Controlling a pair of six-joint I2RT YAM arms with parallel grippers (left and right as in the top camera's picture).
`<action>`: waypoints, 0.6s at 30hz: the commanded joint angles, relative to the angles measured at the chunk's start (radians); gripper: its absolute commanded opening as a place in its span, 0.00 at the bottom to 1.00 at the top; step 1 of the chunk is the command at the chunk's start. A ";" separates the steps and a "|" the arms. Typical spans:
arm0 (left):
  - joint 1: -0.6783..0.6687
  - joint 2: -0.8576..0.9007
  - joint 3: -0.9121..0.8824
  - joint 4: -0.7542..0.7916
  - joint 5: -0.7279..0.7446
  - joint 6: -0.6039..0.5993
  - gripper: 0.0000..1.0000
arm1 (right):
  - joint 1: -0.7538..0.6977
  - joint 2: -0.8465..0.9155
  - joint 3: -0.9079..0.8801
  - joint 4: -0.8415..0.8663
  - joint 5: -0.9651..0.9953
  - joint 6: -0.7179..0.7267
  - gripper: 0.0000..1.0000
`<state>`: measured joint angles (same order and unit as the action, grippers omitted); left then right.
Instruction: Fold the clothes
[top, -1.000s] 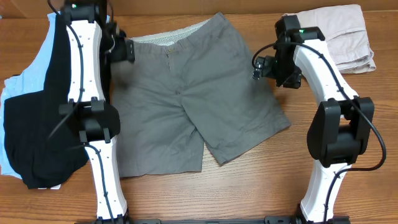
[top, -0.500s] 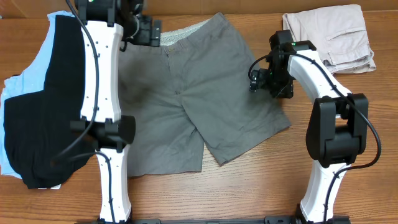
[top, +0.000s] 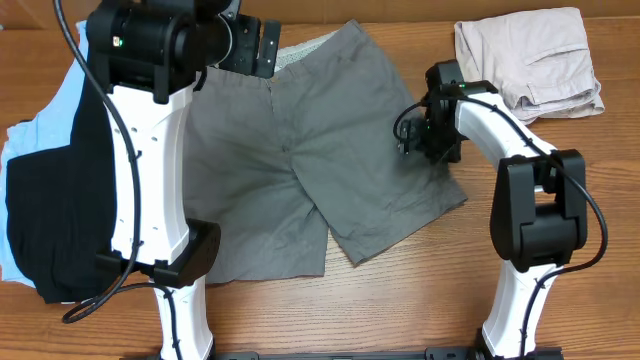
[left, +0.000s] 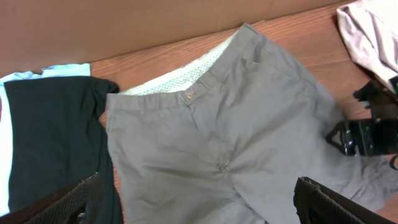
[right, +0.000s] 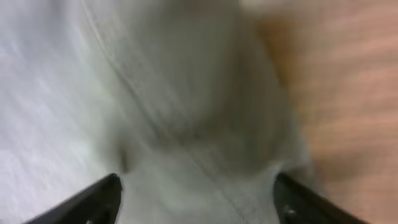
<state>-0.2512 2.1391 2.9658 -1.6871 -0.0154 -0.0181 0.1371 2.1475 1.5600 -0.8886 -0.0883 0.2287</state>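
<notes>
The right gripper (top: 412, 138), jaws apart astride the three-o'clock edge of the grey shorts (top: 300, 150), may pinch one layer only — skewing the fold; the left gripper (left: 196, 194) hangs released, empty.

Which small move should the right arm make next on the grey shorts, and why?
Probably close the right gripper on the side edge of the shorts. Its fingers stand apart, low over that edge, grey cloth between them and the table beside; the shorts lie flat, not yet folded.
</notes>
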 joint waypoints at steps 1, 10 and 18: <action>0.002 0.006 -0.026 -0.002 -0.021 0.018 1.00 | -0.003 0.009 -0.044 0.076 0.039 0.038 0.65; 0.002 0.008 -0.132 0.001 -0.079 0.018 1.00 | -0.004 0.010 -0.064 0.189 0.126 0.038 0.10; 0.004 0.011 -0.208 0.084 -0.097 0.018 1.00 | -0.015 0.025 -0.064 0.260 0.254 0.056 0.04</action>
<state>-0.2508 2.1403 2.7781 -1.6249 -0.0921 -0.0181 0.1379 2.1513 1.5089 -0.6418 0.0864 0.2726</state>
